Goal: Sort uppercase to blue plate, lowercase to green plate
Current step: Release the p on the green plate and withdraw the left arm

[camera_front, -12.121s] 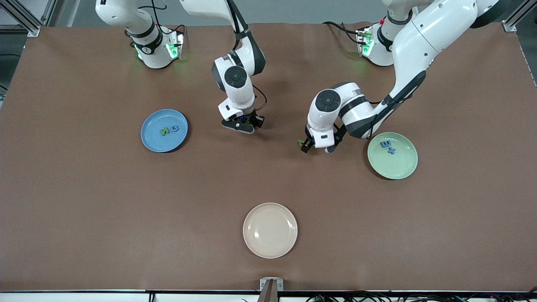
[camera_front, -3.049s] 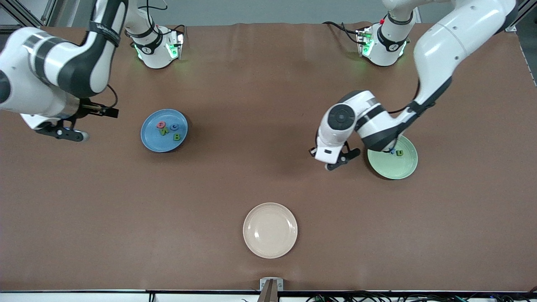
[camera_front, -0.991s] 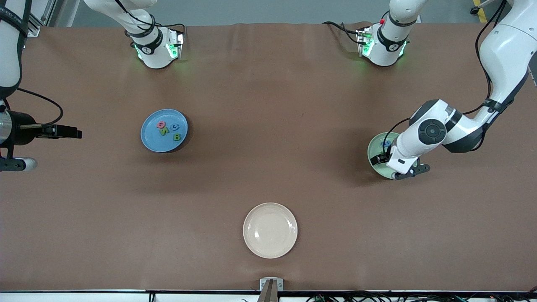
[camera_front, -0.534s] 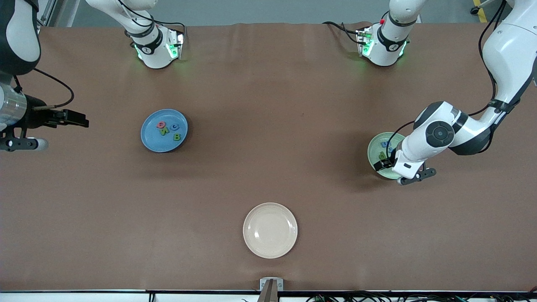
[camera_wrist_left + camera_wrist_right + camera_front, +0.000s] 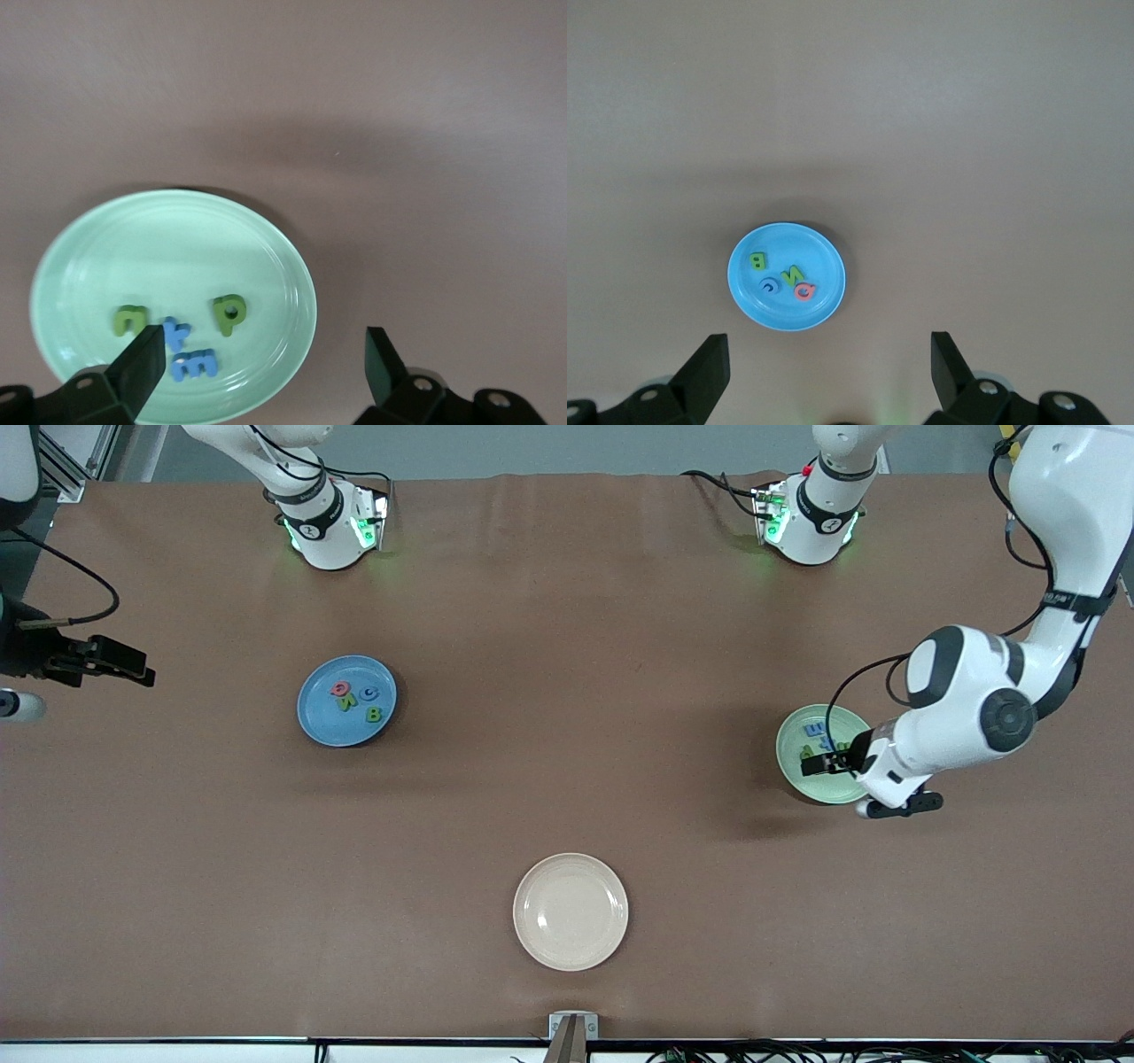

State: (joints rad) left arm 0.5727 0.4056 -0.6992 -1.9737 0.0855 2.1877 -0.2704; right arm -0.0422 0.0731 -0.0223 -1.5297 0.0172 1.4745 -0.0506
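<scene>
Capitals on blue plate (image 5: 346, 713), lowercase on green plate (image 5: 173, 301); left gripper (image 5: 261, 367) above it and right gripper (image 5: 828, 372), seemingly raised, both spread, empty; descent could scatter letters

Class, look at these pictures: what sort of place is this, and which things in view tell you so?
Probably a robotics lab, set up for a sorting test: two robot arms bolted to a brown table, metal framing at its corner, and foam letters sorted onto a blue plate and a green plate.
</scene>
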